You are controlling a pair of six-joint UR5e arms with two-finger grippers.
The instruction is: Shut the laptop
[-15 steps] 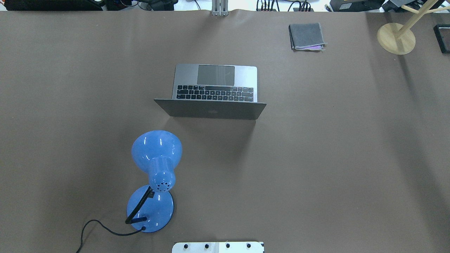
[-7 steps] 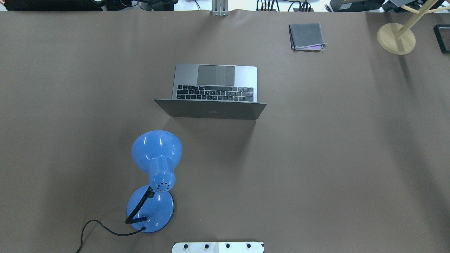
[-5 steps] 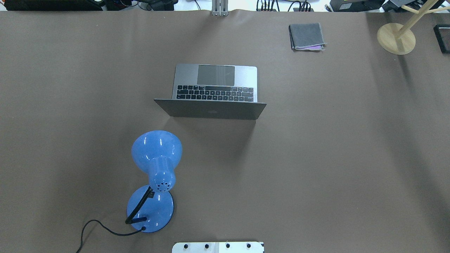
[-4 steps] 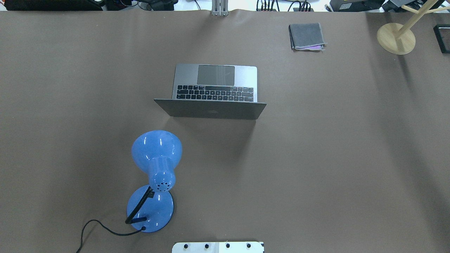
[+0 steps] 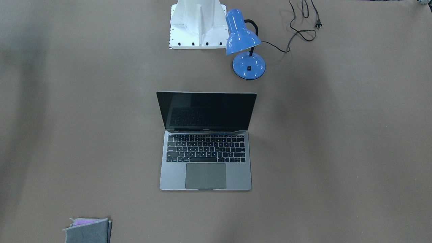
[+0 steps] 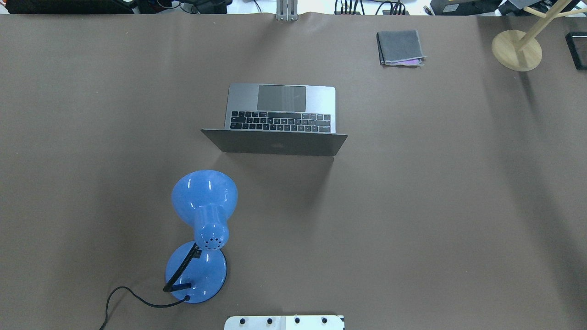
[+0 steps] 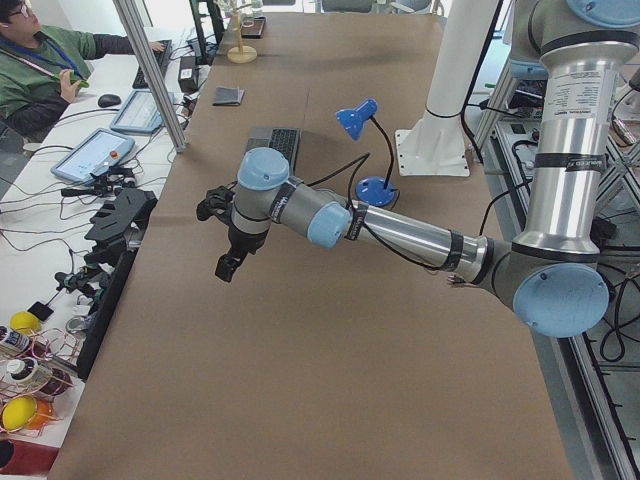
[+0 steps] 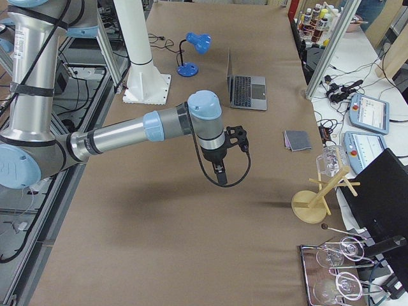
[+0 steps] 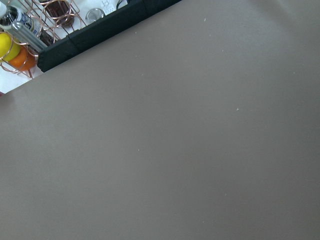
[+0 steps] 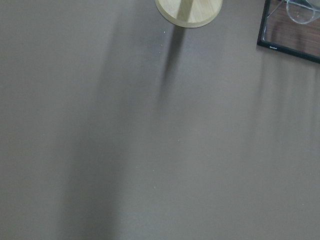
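Grey-silver laptop stands open at mid-worktop, its dark screen raised and the trackpad on the side away from the robot's base. A blue desk lamp stands near the lid, apart from it. A grey felt pouch lies by the far edge, something purple showing at its open side. Left claw and right claw hang over bare worktop, well apart from the laptop; how far either is open cannot be told.
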